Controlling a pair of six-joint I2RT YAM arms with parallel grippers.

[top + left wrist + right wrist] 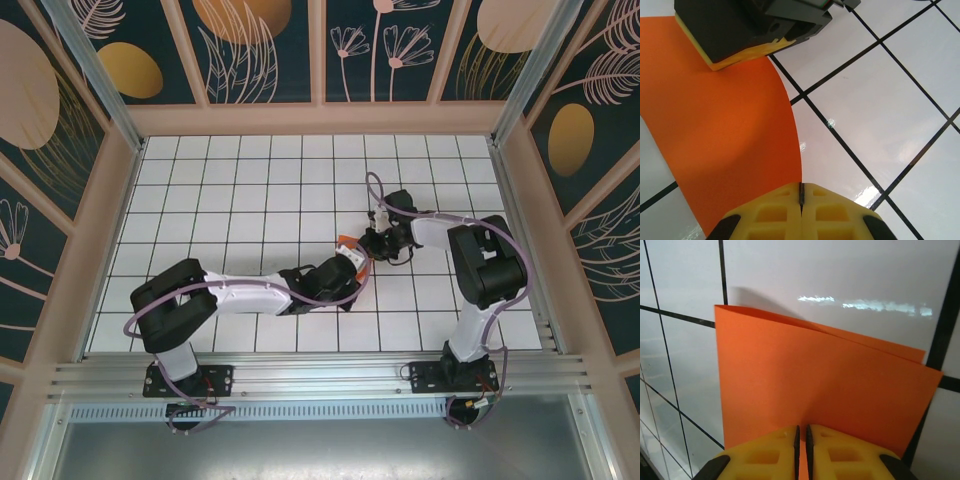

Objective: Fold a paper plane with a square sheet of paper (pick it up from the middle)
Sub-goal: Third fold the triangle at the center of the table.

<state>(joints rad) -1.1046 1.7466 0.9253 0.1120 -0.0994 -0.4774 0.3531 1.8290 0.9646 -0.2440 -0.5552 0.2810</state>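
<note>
1. worktop [220,200]: slick white tiles. If the paper drops flat, re-grabbing it will prob be a pain.
2. square sheet of paper [805,385]: orange, loosely doubled over, held between both arms near mid-worktop. The layers gape at the far edge, so the crease could land crooked.
3. right gripper [801,430]: pinched nearly shut on the near edge. Tiny bite, might slip.
4. left gripper [801,187]: fully closed, and the paper edge runs into the seam. Looks like a corner-only hold. Any pull apart = tear imo.
</note>
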